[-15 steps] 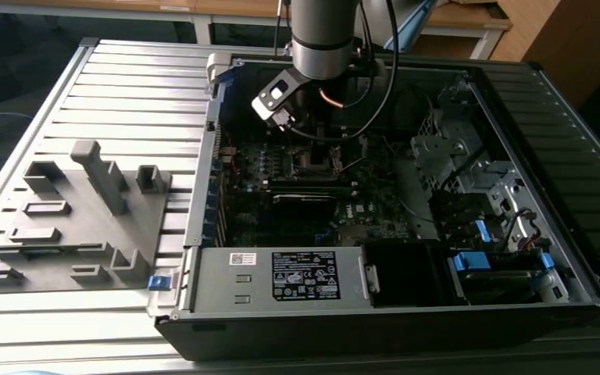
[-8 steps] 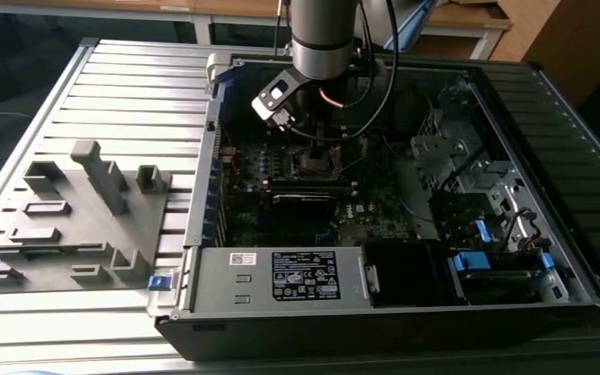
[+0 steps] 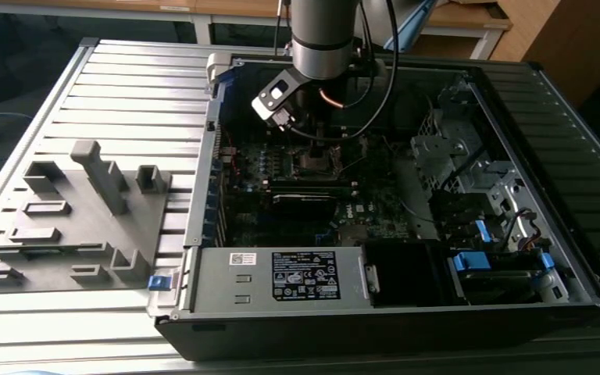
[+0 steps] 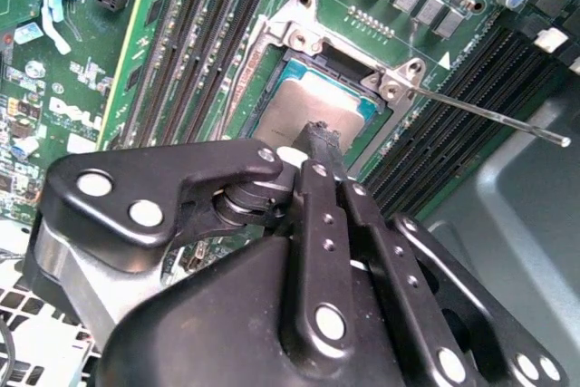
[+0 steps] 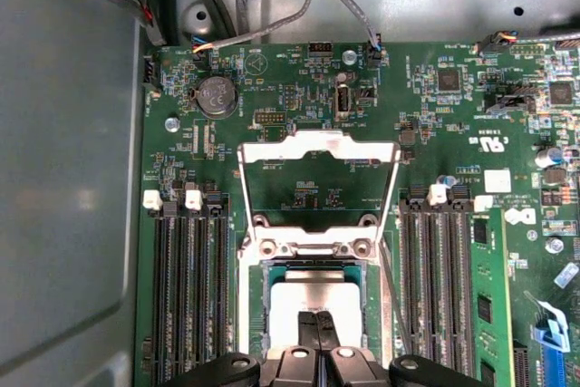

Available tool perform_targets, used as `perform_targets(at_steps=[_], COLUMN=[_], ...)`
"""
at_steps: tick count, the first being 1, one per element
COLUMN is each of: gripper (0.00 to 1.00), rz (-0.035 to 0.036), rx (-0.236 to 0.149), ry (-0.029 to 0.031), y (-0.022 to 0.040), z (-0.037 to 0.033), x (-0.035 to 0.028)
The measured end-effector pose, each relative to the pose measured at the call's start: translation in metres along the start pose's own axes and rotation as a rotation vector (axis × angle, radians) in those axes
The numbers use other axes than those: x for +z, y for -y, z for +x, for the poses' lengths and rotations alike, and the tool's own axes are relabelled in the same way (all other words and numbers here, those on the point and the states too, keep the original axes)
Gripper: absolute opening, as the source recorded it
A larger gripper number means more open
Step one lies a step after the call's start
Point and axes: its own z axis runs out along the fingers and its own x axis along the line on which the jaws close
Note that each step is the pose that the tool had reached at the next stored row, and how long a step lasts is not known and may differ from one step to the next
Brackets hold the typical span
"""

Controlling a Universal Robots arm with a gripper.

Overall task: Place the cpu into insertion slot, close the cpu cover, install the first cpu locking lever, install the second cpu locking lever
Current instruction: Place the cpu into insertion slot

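Note:
The cpu (image 5: 313, 298) (image 4: 308, 108) lies flat in the insertion slot on the green motherboard, its silver-grey top showing. My gripper (image 5: 317, 328) (image 4: 322, 138) is shut, its black fingertips pressed together on or just above the cpu's top; I cannot tell if they touch. The cpu cover (image 5: 317, 144), a thin silvery frame, is swung open away from the slot, hinged at the slot's edge. A thin wire locking lever (image 4: 494, 117) sticks out sideways from one socket corner, unlatched. In the exterior view the gripper (image 3: 302, 131) hangs over the socket (image 3: 308, 162) inside the open computer case.
Black memory slots (image 5: 188, 296) flank the socket on both sides. A power supply box (image 3: 300, 275) with a white label fills the case's near side, drive cages (image 3: 467, 164) the exterior view's right. A grey fixture plate (image 3: 71, 219) lies outside the case.

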Motion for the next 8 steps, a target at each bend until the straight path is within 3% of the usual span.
perform_targets(at_steps=[4,8], gripper=[0.11,0.11], rz=[0.0053,0.0058], rx=[0.000,0.001], ry=[0.0004,0.0021], y=[0.0000,0.0001], z=[0.0000,0.0000], x=[0.0000,0.0022])
